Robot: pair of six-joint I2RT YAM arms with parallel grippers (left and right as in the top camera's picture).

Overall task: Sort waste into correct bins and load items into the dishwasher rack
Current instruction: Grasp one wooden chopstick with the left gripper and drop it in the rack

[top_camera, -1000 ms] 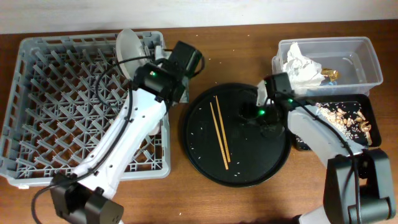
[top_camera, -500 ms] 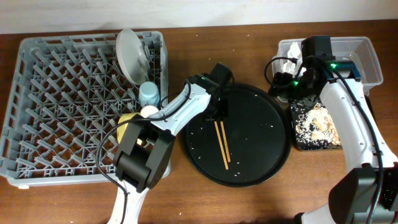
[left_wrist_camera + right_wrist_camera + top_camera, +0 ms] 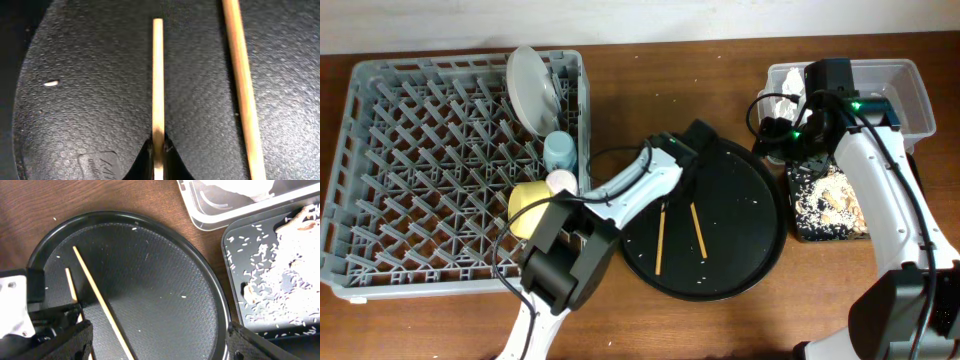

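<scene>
Overhead view: I see an evenly lit brown wood-grain bench (image 3: pixel 650 70); a pale wall (image 3: pixel 620 15) borders its far edge.

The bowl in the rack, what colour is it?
Yellow. The overhead view shows the bowl best.

A robot test bench staged for kitchen cleanup: brown wooden table (image 3: pixel 650 75), plain white wall (image 3: pixel 640 18), grey dishwasher rack (image 3: pixel 410 150).

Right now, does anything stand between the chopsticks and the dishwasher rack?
The near wall of the dishwasher rack, with the yellow bowl, pink cup and blue cup behind it. The left gripper pinches one chopstick on the round black tray.
</scene>
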